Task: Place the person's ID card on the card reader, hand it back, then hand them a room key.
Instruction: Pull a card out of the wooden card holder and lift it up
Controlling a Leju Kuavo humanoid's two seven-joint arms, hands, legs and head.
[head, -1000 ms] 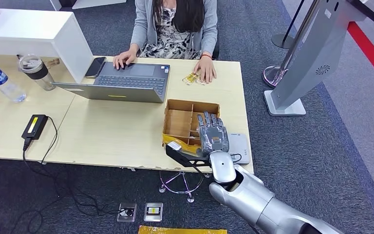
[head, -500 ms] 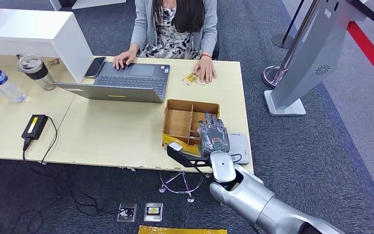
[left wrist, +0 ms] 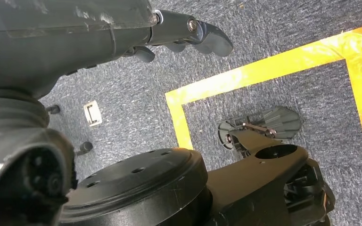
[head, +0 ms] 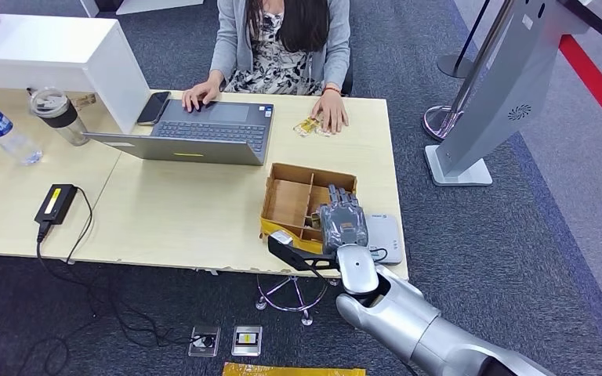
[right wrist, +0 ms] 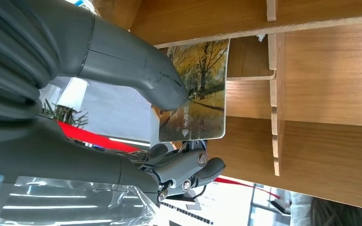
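Note:
My right hand (head: pixel 342 223) hovers over the right-hand compartments of the open wooden box (head: pixel 290 200) at the table's near edge. In the right wrist view its thumb (right wrist: pixel 132 66) and fingers pinch a room key card (right wrist: pixel 200 94) printed with autumn trees, held upright against the box's dividers (right wrist: pixel 320 84). The pale card reader (head: pixel 388 235) lies just right of the box, partly under my hand. A small yellowish card (head: pixel 307 125) lies on the table beside the person's hand (head: pixel 333 116). My left hand (left wrist: pixel 193 33) hangs above the carpet and holds nothing.
A person (head: pixel 282 39) sits across the table with one hand on a laptop (head: pixel 196 133). A water bottle (head: pixel 0 129), a cup (head: pixel 56 113) and a black adapter with its cable (head: pixel 56 202) lie at the left. A grey kiosk stand (head: pixel 502 94) is on the floor at the right.
My right hand has come down a little. The box has shifted slightly. The person has not moved.

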